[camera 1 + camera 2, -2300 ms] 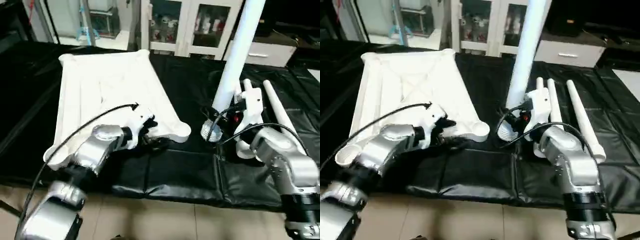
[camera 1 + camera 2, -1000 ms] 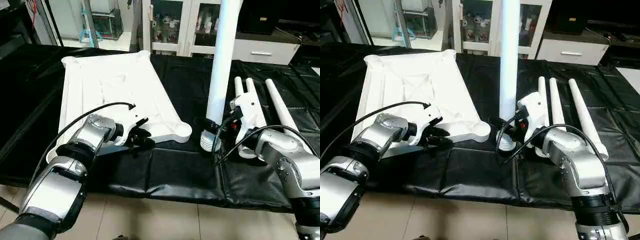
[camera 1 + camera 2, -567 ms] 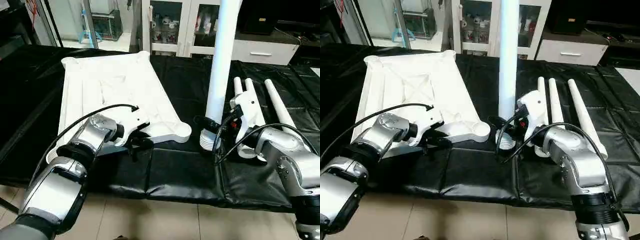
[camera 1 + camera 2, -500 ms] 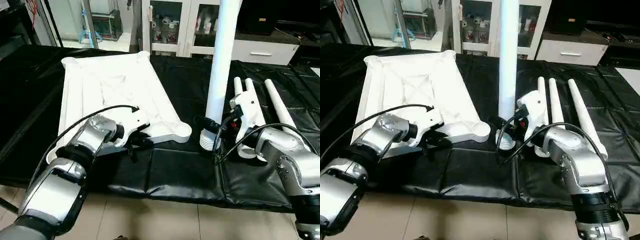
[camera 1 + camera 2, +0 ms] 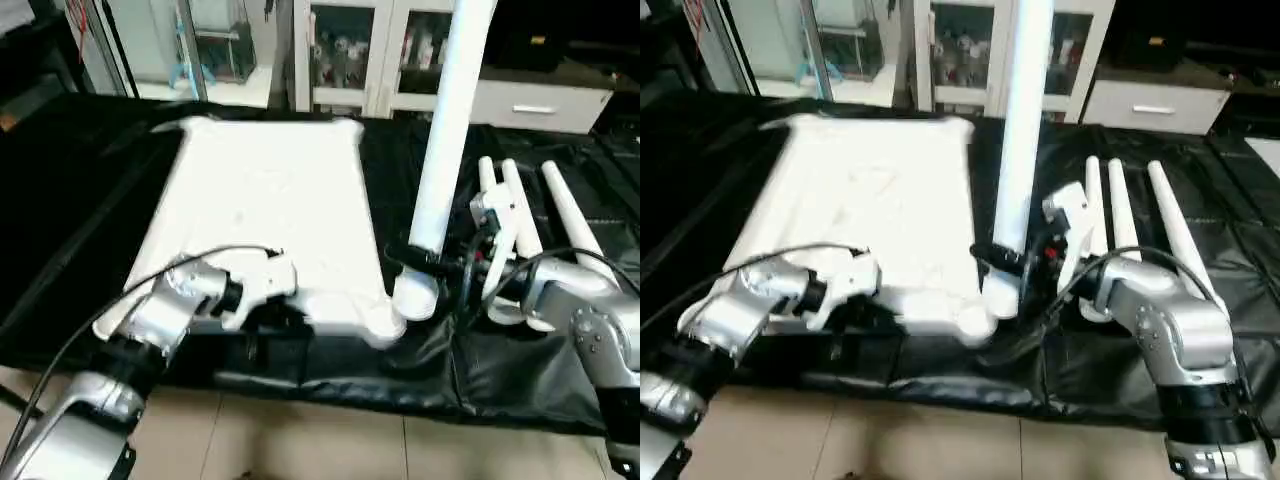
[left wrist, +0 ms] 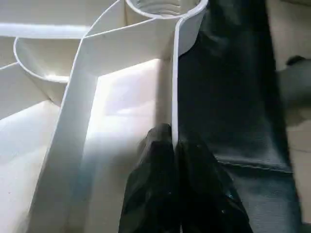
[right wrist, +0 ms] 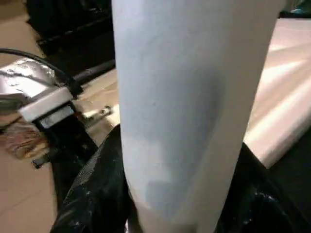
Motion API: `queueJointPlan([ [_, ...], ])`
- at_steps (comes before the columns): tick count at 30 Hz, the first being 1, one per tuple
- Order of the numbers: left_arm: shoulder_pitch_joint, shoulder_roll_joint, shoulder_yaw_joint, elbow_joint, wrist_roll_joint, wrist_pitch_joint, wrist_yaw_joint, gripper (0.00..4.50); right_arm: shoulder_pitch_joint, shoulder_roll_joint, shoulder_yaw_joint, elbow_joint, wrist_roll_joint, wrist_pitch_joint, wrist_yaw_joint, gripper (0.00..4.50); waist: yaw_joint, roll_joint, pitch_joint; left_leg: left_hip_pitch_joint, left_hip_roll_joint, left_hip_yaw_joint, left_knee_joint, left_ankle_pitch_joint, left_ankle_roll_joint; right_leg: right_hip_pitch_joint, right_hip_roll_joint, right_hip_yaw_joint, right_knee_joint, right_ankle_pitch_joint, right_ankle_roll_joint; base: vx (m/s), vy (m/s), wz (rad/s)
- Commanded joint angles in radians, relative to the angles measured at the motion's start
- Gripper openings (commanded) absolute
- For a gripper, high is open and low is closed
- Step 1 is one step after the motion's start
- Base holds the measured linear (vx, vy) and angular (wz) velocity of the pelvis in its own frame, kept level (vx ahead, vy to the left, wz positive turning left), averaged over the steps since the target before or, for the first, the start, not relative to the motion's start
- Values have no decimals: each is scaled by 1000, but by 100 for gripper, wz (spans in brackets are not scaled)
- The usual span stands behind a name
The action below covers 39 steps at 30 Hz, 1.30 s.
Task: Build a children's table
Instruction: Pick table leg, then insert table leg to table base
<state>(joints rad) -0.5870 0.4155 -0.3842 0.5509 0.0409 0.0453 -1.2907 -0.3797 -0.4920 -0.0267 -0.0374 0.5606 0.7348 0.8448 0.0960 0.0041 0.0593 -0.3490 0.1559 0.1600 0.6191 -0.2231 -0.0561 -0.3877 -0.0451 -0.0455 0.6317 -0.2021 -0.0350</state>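
1. White plastic tabletop (image 5: pixel 270 205) lies underside up on the black-covered worktop (image 5: pixel 80 190), its near edge at the worktop's front.
2. Left claw (image 6: pixel 174 145) is pinched tight on the thin rim wall of the tabletop's near edge, just short of a round corner socket (image 6: pixel 163 6).
3. Right claw (image 5: pixel 432 262) grips one white leg (image 5: pixel 445 130) near its lower end, holding it upright and slightly tilted, its foot just beside the near right corner socket (image 5: pixel 385 322).
4. Three spare legs (image 5: pixel 560 215) lie side by side on the worktop, beyond the right arm.
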Motion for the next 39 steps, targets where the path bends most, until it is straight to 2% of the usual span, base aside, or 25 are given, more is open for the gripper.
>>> queueJointPlan([
  [1,35,-12,-41,8,23,15,19,0,3,-13,-4,-22,19,17,11,186,-6,-15,-53,6,79,-19,-82,-131,36,44,-117,60,-95,-292,-187,0,0,0],
  [2,41,-14,-31,-3,37,31,43,0,2,-7,-2,-5,15,26,5,186,-6,-17,-53,7,78,-18,-82,-140,29,42,-118,61,-99,-330,-174,0,0,0],
  [4,40,-15,-27,0,55,38,74,0,-4,0,7,13,8,25,2,186,-11,-16,-55,6,76,-16,-82,-128,29,40,-115,59,-99,-338,-161,0,0,0],
  [9,41,-10,-29,-19,62,60,92,0,-24,19,25,51,3,31,-4,186,-16,-17,-57,6,77,-15,-85,-135,27,37,-115,56,-97,-309,-169,0,0,0],
  [12,46,-7,-32,-35,64,68,90,0,-37,37,36,77,-10,24,-4,186,-17,-17,-56,4,76,-15,-86,-144,25,38,-118,57,-99,-322,-166,0,0,0],
  [18,48,-4,-36,-48,65,81,87,0,-46,60,63,131,-41,-1,-7,186,-18,-19,-58,3,77,-14,-86,-121,28,37,-117,57,-94,-280,-173,0,0,0],
  [26,47,-3,-34,-49,65,89,88,0,-31,65,75,196,-80,-31,-14,186,-19,-22,-55,4,78,-14,-87,-144,25,34,-120,58,-99,-320,-164,0,0,0],
  [30,43,-2,-29,-47,67,95,95,0,-20,91,44,240,-86,-62,-52,186,-20,-22,-56,6,78,-14,-89,-150,21,33,-119,58,-100,-317,-165,0,0,0],
  [35,40,-1,-24,-42,66,98,101,0,10,122,4,269,-71,-77,-81,186,-22,-22,-53,7,80,-18,-95,-193,11,31,-120,58,-106,-359,-157,0,0,0],
  [39,37,-3,-17,-36,65,96,112,0,83,140,-17,252,-51,-97,-84,186,-24,-19,-51,10,82,-19,-99,-221,8,29,-122,58,-111,-373,-152,0,0,0],
])
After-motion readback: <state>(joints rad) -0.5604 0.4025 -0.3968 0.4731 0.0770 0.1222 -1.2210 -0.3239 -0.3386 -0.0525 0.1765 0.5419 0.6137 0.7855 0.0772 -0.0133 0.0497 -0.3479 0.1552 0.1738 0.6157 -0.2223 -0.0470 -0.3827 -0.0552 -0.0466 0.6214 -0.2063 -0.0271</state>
